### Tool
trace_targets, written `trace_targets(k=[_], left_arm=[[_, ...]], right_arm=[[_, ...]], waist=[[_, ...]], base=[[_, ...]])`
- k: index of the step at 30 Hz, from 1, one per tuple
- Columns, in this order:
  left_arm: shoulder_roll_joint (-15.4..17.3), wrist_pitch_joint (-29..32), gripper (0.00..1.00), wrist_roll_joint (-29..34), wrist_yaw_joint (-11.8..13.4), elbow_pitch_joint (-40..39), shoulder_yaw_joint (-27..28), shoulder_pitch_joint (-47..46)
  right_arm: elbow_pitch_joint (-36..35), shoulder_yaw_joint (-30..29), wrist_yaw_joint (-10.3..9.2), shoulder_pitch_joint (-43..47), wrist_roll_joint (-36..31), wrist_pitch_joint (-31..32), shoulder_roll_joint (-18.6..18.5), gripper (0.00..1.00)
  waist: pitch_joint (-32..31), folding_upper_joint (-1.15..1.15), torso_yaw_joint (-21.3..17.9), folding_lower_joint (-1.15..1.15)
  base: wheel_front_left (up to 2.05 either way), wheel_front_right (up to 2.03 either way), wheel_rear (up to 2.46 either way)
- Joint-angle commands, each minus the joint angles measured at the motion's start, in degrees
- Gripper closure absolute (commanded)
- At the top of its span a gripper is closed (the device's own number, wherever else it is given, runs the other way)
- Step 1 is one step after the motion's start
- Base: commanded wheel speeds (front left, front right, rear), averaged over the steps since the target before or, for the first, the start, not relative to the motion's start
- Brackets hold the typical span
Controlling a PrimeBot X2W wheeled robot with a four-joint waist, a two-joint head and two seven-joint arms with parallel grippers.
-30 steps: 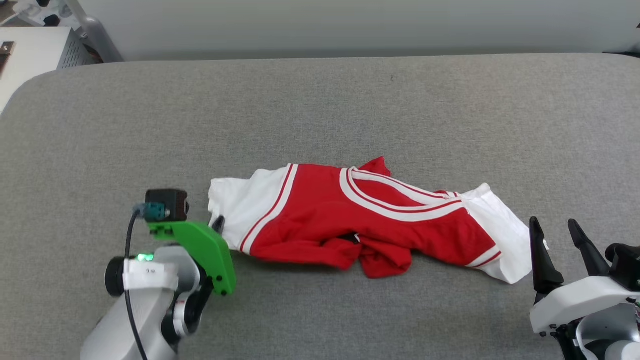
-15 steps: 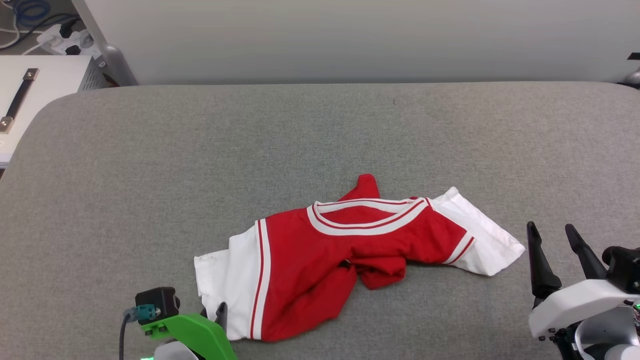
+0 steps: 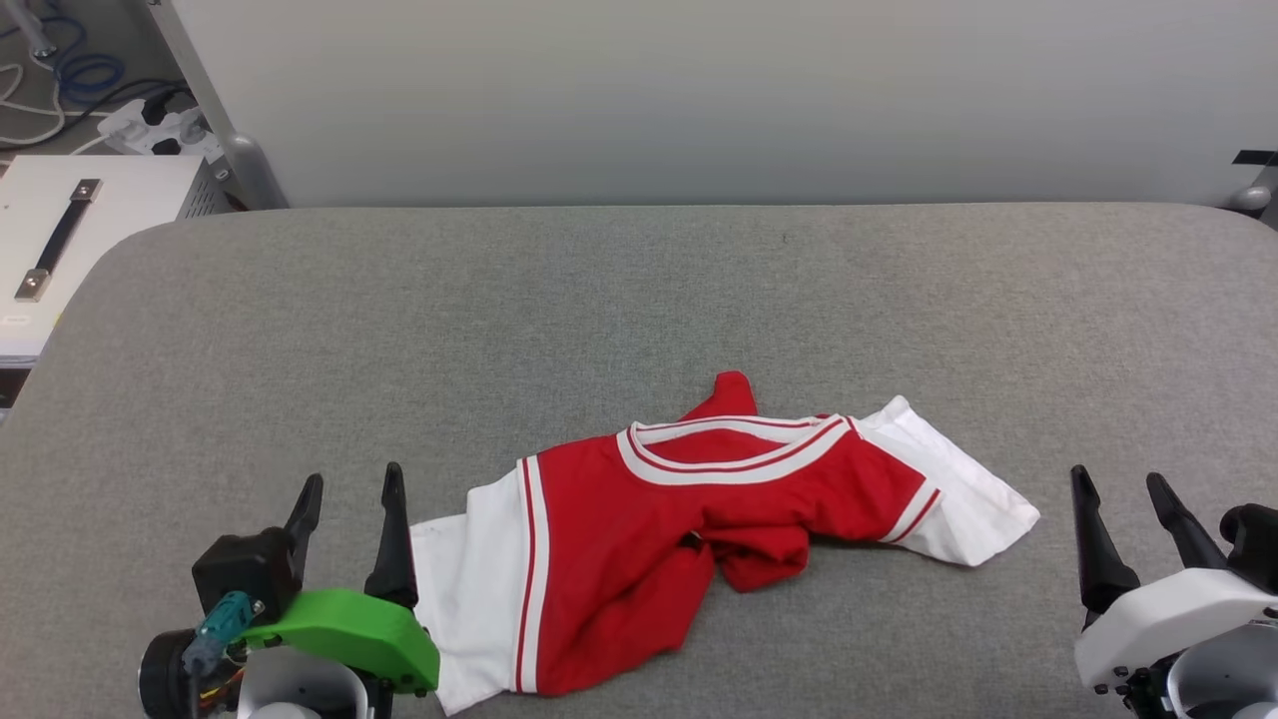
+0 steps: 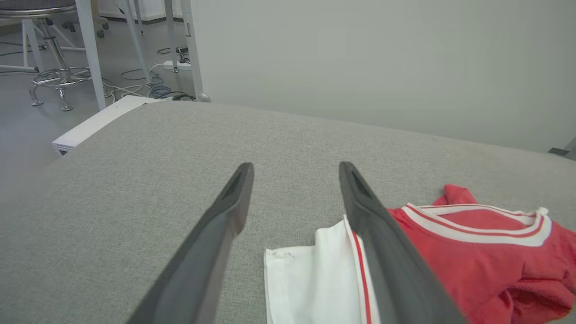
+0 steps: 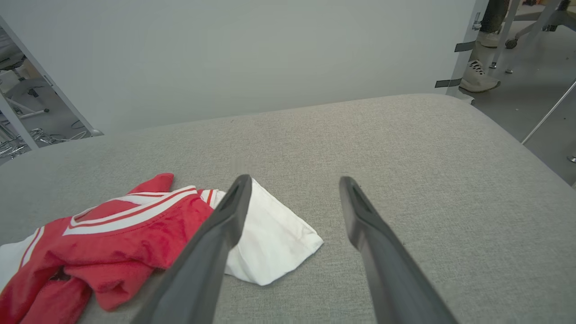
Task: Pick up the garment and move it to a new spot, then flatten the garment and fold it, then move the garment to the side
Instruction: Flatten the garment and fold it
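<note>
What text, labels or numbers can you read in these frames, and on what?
No text is readable.
Dark emblem on the shirt: too small to read.
Faint marks at the white sleeve edge: too small to read.
Pale label on the white case: blurred.
</note>
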Motion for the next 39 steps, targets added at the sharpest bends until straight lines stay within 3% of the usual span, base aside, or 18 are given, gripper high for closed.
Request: trace_targets(k=[1, 8, 14, 25, 32, 37, 38, 39], left_arm=[[0.7, -0.8, 0.00, 1.2, 0.7, -1.1, 0.1, -0.3], [1.3, -1.1, 0.00, 2.9, 3.1, -5.8, 0.4, 0.3], [1.2, -1.4, 0.00, 3.5, 3.8, -8.2, 0.6, -0.6], [-0.5, -3.0, 0.00, 4.1, 2.6, -7.5, 0.3, -4.2], [-1.5, -3.7, 0.00, 4.4, 1.7, -6.6, -0.2, -6.3], [-2.2, -4.2, 0.00, 4.2, 1.4, -5.4, 0.0, -6.4], [-2.3, -4.2, 0.00, 4.1, 1.4, -5.2, 0.1, -6.3], [-2.3, -4.3, 0.00, 4.0, 1.4, -5.0, 0.1, -6.2]], right_arm=[[0.5, -0.4, -0.04, 0.5, 0.5, 0.9, 0.0, 0.00], [4.2, -4.2, -0.04, 0.0, 2.8, 11.1, -2.1, 0.00], [9.7, -4.9, -0.04, -2.8, 7.8, 22.4, -8.1, 0.00], [16.6, 3.5, -0.04, -14.6, 14.0, 31.7, -16.1, 0.00], [21.3, 9.3, -0.04, -18.8, 16.1, 33.6, -18.3, 0.00], [25.8, 12.8, -0.04, -17.6, 17.9, 38.3, -18.7, 0.00], [26.3, 13.3, -0.04, -17.2, 18.4, 39.1, -18.6, 0.51], [26.5, 13.5, -0.04, -17.1, 18.7, 39.3, -18.6, 0.85]], waist=[[0.0, 0.00, 0.1, 0.00], [0.7, 0.00, 0.5, 0.00], [3.5, 0.00, 1.5, 0.00], [9.6, 0.00, 4.1, 0.00], [12.4, 0.00, 6.4, 0.00], [13.1, 0.00, 7.0, 0.00], [13.0, 0.00, 6.9, 0.00], [12.9, 0.00, 6.9, 0.00]], base=[[0.00, 0.00, 0.00], [0.00, 0.00, 0.00], [0.00, 0.00, 0.00], [0.00, 0.00, 0.00], [0.00, 0.00, 0.00], [0.00, 0.00, 0.00], [0.00, 0.00, 0.00], [0.00, 0.00, 0.00]])
